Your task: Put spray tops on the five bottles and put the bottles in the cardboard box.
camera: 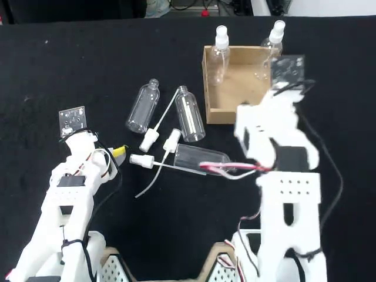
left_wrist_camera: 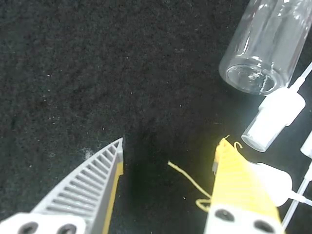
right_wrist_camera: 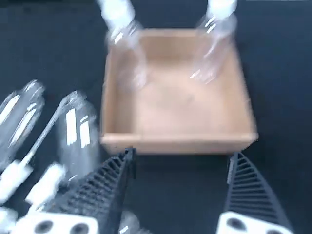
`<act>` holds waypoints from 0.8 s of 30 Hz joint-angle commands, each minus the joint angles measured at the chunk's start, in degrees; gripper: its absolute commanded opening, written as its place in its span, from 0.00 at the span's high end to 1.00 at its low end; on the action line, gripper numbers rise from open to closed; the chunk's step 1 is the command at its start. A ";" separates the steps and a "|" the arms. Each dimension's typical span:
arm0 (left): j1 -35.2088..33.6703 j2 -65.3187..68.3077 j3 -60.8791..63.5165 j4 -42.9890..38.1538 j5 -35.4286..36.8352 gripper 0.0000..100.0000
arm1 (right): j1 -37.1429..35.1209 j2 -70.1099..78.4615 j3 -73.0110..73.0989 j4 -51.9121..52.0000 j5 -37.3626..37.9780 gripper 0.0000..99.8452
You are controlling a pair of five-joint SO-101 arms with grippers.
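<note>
Two bottles of five are finished: the first topped bottle point(camera: 221, 54) and the second topped bottle point(camera: 271, 48) stand upright in the far corners of the cardboard box point(camera: 223, 116), a placing that, in my judgement, keeps the near half open for the rest. High view: three bare bottles lie on their sides on the bench point(camera: 70, 64) beside the box, namely the far bottle point(camera: 143, 106), the middle bottle point(camera: 190, 114) and the near bottle point(camera: 198, 157), the last with a red and white cable point(camera: 232, 169) of the right arm point(camera: 282, 153) crossing its end. Among them lie the nearest spray top point(camera: 141, 160), the second spray top point(camera: 150, 139) and the third spray top point(camera: 171, 141), tubes crossed, so lifting one is likely to drag another. Left wrist view: the left hand point(left_wrist_camera: 171, 144) is spread and empty over bare bench, the nearest spray top just beside its yellow finger point(left_wrist_camera: 239, 180), well placed to take it; a loose thread point(left_wrist_camera: 187, 180) trails beside that finger. Right wrist view: the right hand point(right_wrist_camera: 180, 155) is spread and empty, facing the box's near wall, bare bottles off to one side; the standing bottles could be knocked on entry.
</note>
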 commanded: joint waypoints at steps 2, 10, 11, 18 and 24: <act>0.40 -0.62 -0.40 -1.41 -0.44 0.71 | -6.68 -2.51 1.71 3.87 1.32 0.73; 0.40 -0.62 -0.48 -1.41 -0.44 0.71 | -13.89 -2.51 14.02 -3.25 1.14 0.73; 0.40 -0.62 -0.48 -1.41 -0.44 0.71 | -13.98 -2.51 15.60 -4.75 1.14 0.73; 0.48 -0.62 -0.48 -1.41 -0.44 0.71 | -18.99 -2.51 17.80 -2.29 6.77 0.73; 0.40 -0.62 -0.48 -1.41 -0.44 0.71 | -19.87 6.90 10.51 5.89 13.63 0.64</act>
